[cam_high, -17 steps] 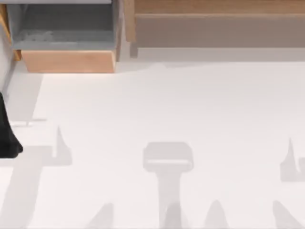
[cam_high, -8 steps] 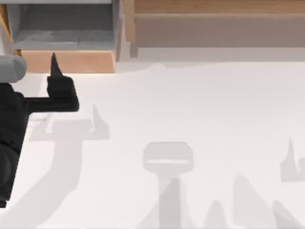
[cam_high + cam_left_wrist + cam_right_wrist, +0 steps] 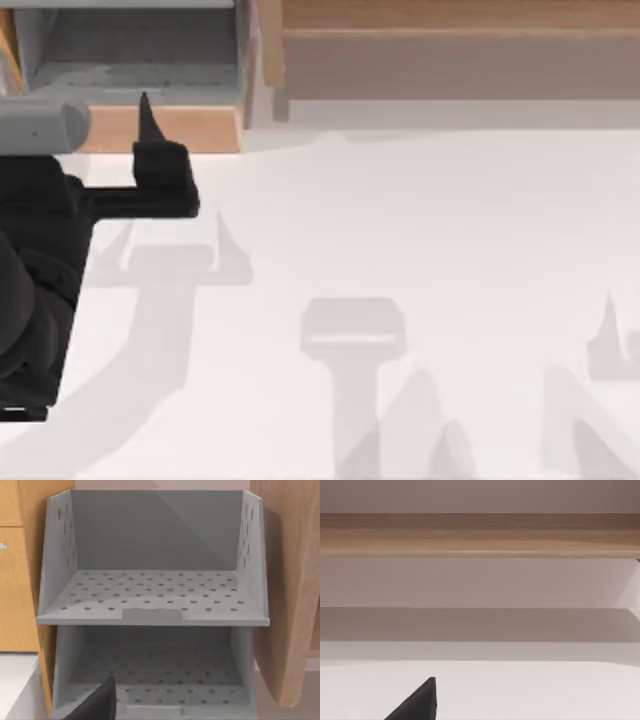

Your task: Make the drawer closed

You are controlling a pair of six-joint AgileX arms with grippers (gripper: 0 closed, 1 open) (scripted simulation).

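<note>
One boxy open two-tier rack with grey inner walls and a light orange-brown wooden panel below it sits at the table's far left corner, next to the long brown wooden bench-like body [image 3: 450, 50]. My left gripper [image 3: 150, 150] is right at that panel, one black pointed fingertip [image 3: 147, 115] overlapping its upper edge from above. Can't tell if its fingers are spread or together. The left wrist view looks straight into the perforated grey two-tier rack [image 3: 155, 595]. The white table [image 3: 420, 230] carries arm shadows. Right arm is parked, facing the bench.
</note>
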